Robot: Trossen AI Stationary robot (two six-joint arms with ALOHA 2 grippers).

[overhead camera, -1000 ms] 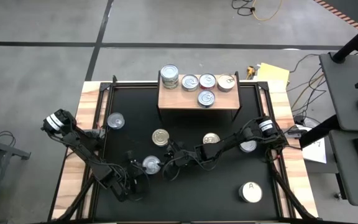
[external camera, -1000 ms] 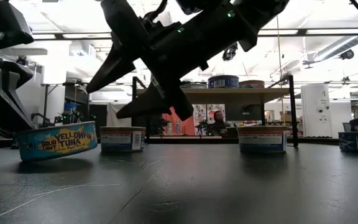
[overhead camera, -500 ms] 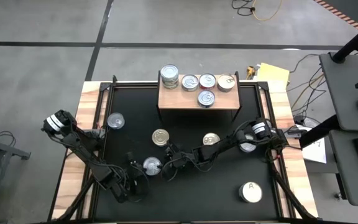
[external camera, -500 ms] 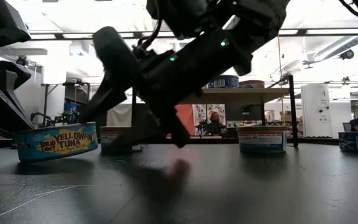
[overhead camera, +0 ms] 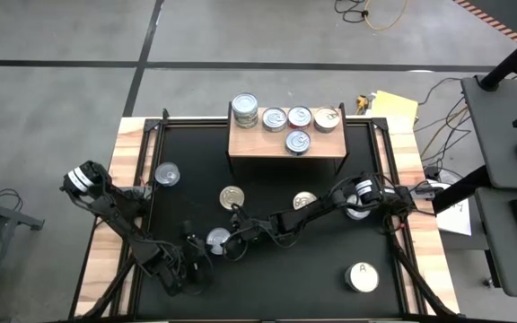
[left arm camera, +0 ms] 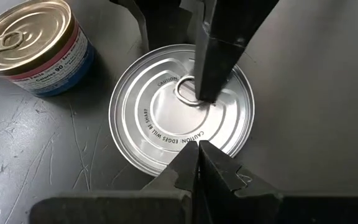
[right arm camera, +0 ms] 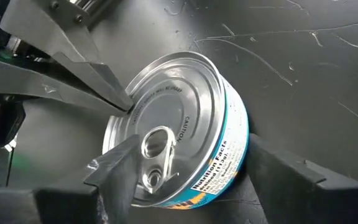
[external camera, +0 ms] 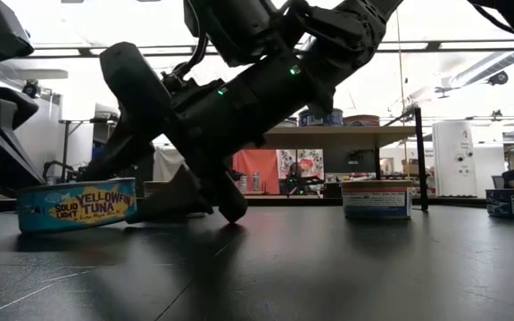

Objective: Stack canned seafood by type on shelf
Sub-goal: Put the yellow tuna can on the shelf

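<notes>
Right gripper [overhead camera: 227, 244] down at tabletop level in near-left centre, fingers spread on either side of silver-topped tuna can [overhead camera: 217, 239], not clamped. Left gripper [left arm camera: 196, 163] just beside same can, fingers pressed together, tips at can rim. Gold-topped can [overhead camera: 232, 197] farther back. Shelf [overhead camera: 285, 144] at far centre, carrying six cans. White-topped can [overhead camera: 362, 277] near right.

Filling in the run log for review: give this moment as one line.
phase: pick approach | right gripper: open, straddling yellowfin tuna can | left gripper: shut, tips at same can's rim | shelf: holds other cans
</notes>
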